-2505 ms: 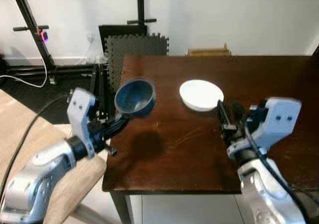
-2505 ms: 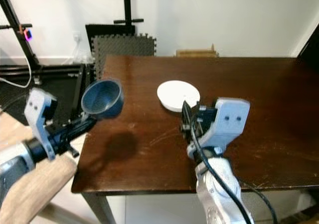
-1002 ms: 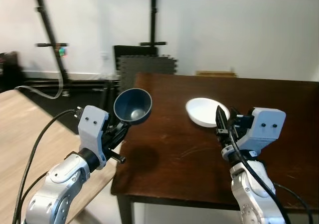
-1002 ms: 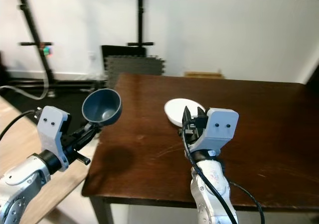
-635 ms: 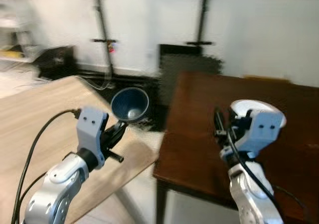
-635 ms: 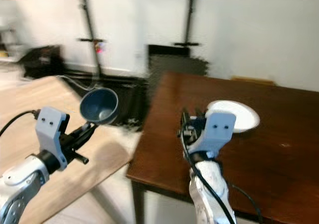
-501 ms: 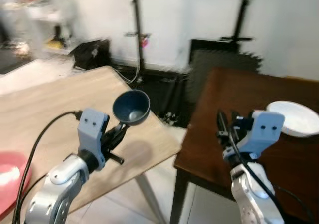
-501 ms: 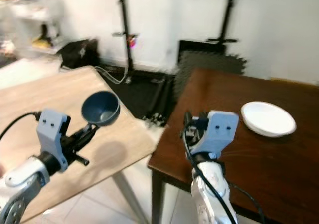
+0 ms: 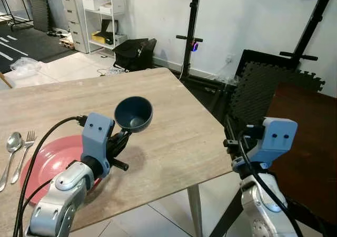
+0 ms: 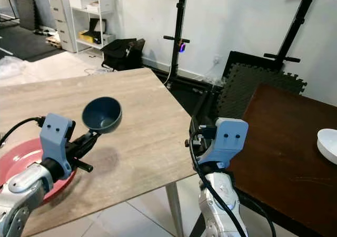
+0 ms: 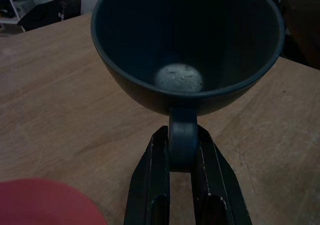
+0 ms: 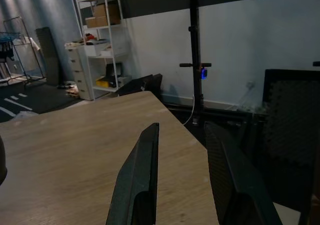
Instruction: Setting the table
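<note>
A dark blue cup (image 9: 134, 114) hangs upright over the light wooden table (image 9: 174, 137). My left gripper (image 9: 122, 138) is shut on its handle (image 11: 182, 141), which is pinched between the two black fingers (image 11: 150, 185). The cup is empty inside. A red plate (image 9: 45, 160) lies on the table below and to the left of the cup, with a spoon (image 9: 12, 143) and a fork (image 9: 26, 142) beside it. My right gripper (image 12: 180, 127) is held off the table's right edge, open, with nothing between its fingers (image 12: 142, 180).
A dark brown table (image 10: 284, 152) stands to the right, with a white bowl (image 10: 329, 145) on it at the far right. Black stands, foam mats (image 9: 258, 84) and a shelf (image 9: 97, 16) line the wall behind. A gap of tiled floor (image 9: 174, 216) separates the two tables.
The camera has swung left from the dark table to the light wooden table. The cup stays in the left gripper and now hangs over the wooden table near the red plate.
</note>
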Tool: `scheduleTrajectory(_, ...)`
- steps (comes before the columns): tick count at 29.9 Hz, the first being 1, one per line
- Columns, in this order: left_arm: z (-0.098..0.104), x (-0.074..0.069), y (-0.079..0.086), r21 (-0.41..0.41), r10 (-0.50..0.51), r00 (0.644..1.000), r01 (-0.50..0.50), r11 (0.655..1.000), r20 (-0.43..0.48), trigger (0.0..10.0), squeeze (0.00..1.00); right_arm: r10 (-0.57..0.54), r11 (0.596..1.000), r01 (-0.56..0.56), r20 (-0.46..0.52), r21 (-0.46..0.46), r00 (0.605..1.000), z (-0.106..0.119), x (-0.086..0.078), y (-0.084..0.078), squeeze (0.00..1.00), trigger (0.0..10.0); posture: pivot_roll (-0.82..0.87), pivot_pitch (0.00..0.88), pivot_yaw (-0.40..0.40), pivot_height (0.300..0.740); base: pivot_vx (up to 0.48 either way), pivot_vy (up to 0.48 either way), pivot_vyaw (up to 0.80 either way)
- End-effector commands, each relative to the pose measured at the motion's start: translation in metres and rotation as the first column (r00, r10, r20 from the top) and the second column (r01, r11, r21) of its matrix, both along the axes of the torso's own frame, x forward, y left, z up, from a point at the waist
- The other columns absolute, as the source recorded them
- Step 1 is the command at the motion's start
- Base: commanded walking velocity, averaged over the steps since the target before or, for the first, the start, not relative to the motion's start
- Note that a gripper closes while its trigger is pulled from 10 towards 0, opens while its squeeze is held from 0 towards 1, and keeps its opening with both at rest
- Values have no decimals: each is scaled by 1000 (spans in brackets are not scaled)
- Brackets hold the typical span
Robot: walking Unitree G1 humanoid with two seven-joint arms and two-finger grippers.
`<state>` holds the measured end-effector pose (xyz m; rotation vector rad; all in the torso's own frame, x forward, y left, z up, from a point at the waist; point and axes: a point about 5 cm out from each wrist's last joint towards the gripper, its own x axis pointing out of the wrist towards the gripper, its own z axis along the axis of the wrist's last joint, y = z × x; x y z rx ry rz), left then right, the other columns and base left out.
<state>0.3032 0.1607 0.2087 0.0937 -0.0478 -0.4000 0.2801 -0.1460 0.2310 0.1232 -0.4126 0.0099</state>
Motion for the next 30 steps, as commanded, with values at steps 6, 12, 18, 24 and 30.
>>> scheduleTrajectory(6, -1, 3, -5, 22, -4, 1000, 4, 1000, -6, 10000, 0, -15, 1000, 15, -2, 2, 1000, -2, -1, -4, 0, 10000, 26, 0, 38, 740, 0, 0, 0)
scheduleTrajectory(12, 0, 3, -3, -1, -7, 1000, 7, 1000, -21, 10000, 0, -7, 1000, 7, 2, -7, 1000, -1, -1, -3, 0, 10000, 28, 0, 39, 740, 0, 0, 0)
scheduleTrajectory(18, 2, 5, 4, -2, 12, 1000, -12, 1000, -20, 10000, 0, -11, 1000, 11, -1, -9, 1000, -1, 1, -2, 0, 10000, 40, 0, 36, 740, 0, 0, 656)
scheduleTrajectory(24, 3, 5, 5, -3, 20, 1000, -20, 1000, -20, 10000, 0, -13, 1000, 13, -3, -6, 1000, -1, 2, -3, 0, 10000, 45, 0, 35, 740, 0, 0, 788)
scheduleTrajectory(30, 3, 5, 4, -5, 23, 999, -23, 1000, -25, 10000, 0, -20, 1000, 20, -7, 0, 1000, -2, 2, -3, 0, 10000, 45, 4, 37, 740, 0, 0, 788)
